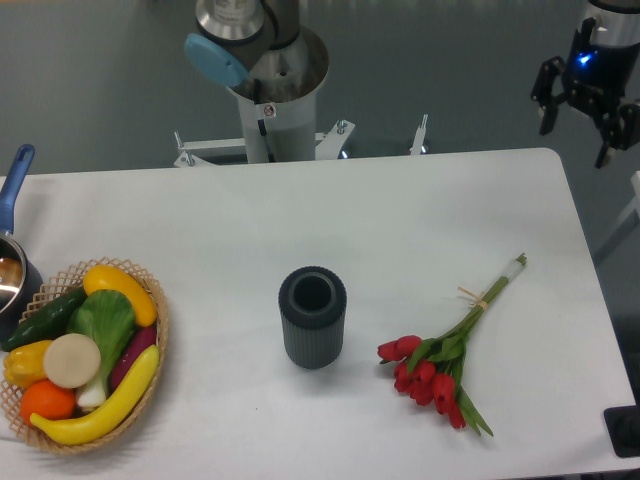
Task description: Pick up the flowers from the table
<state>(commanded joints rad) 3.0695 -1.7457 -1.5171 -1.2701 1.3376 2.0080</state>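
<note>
We see the flowers [444, 362] lying flat on the table [400, 210], in the part near the front right corner, with the red heads pointing toward the front edge and the pale stem ends pointing toward the right edge. A tan string ties the stems a little below the pale ends. The gripper [584, 115] hangs high, beyond the back right corner of the table, well apart from the flowers, and its two fingers stand apart with nothing between them. We judge that the task is at its very first step: the approach is not yet made and the flowers are untouched. For the next move, we think the gripper needs to travel from the back right corner toward the front, come above the stems, and turn so that the fingers close across the thin bunch, not along it. The place near the string looks to us the best one, because there the stems are gathered together. The dark vase [312, 317] stands upright near the middle of the front half, beside the flowers but not touching them, so it should not disturb. A basket of vegetables [85, 355] and a pot with a blue handle [16, 262] are at the left edge, far from the work.
</note>
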